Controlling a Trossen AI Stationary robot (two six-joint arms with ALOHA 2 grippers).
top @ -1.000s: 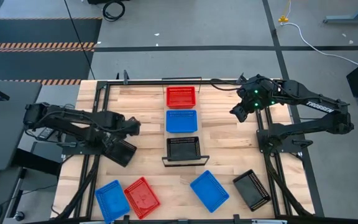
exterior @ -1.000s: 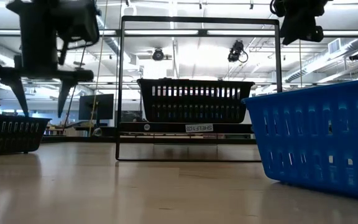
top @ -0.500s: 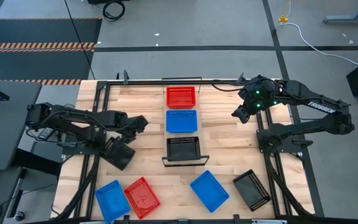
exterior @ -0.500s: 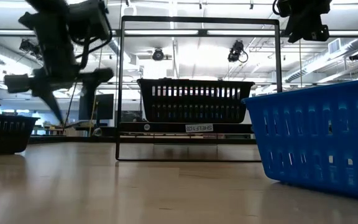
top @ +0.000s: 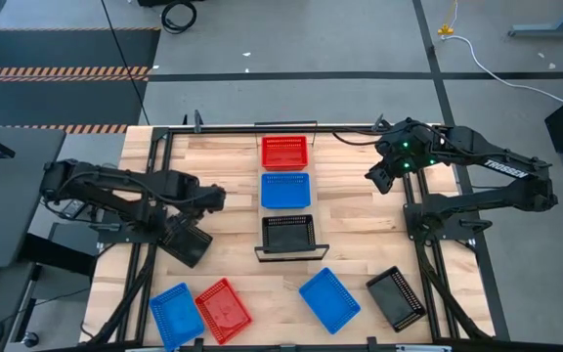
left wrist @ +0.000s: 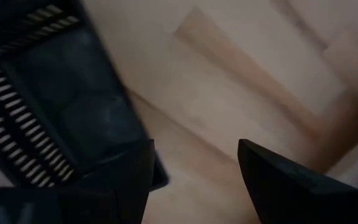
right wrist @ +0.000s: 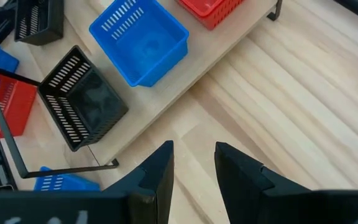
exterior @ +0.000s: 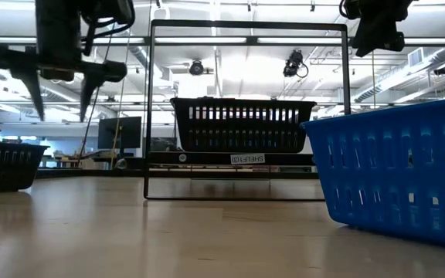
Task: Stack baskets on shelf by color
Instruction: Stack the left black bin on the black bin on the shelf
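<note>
Light-wood shelf [top: 287, 210] runs down the middle of the table, carrying three baskets in a row: a red basket [top: 284, 152] at the far end, a blue basket [top: 285, 190] in the middle, and a black basket [top: 289, 235] at the near end, framed by a thin dark wire stand [exterior: 247, 112].

Five more baskets lie loose on the tabletop [top: 360, 230]. A second black basket [top: 186, 242] sits left of the shelf, directly beside the left gripper [top: 215, 199], whose jaws are spread wide and hold nothing. Along the near edge lie a blue basket [top: 173, 313], a red one [top: 224, 311] touching it, another blue [top: 329, 299], and a black one [top: 396, 297].

Right gripper [top: 372, 176] hovers above the bare boards right of the shelf, jaws partly apart and empty.
</note>
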